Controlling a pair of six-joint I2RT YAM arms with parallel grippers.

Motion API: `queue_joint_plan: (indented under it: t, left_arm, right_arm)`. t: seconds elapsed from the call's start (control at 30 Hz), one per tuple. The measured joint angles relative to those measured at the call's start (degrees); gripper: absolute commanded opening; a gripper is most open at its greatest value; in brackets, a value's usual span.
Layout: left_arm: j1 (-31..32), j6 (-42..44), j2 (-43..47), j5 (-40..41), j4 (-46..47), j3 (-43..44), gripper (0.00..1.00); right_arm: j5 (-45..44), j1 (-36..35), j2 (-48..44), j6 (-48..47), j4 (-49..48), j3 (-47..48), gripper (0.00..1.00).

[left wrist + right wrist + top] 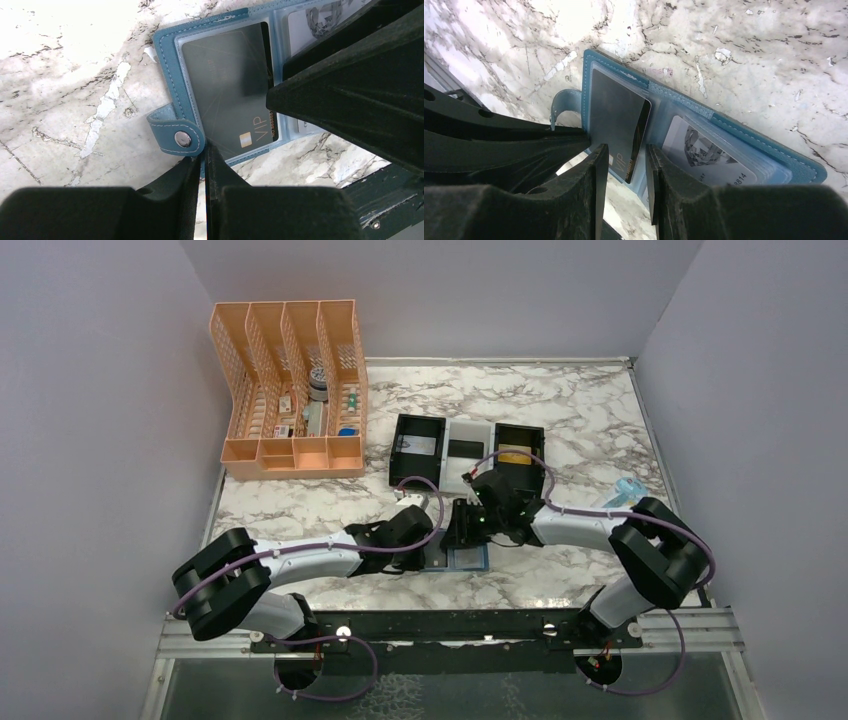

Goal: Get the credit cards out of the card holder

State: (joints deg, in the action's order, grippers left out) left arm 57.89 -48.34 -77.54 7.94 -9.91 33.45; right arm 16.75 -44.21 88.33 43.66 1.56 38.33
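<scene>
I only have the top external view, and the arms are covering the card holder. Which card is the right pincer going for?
Observer: The black card. Its VIP-marked end shows in the gap of the right pincer, which is open.
Operator: What is the left pincer doing?
Observer: It looks closed on the edge of the card holder, right beside the snap tab.
Operator: Any other card in there?
Observer: Yes, a silver card with a diamond picture sits in the neighbouring clear pocket.
</scene>
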Motion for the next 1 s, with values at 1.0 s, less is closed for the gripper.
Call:
queue_joint_plan:
  t: [1.0]
  left_arm:
    - [0.0,-3.85,-2.03,0.52,-2.43,2.36,0.02]
  right_arm:
    - [0.9,0.44,-3.04,3.63,-4.35,-3.8,0.01]
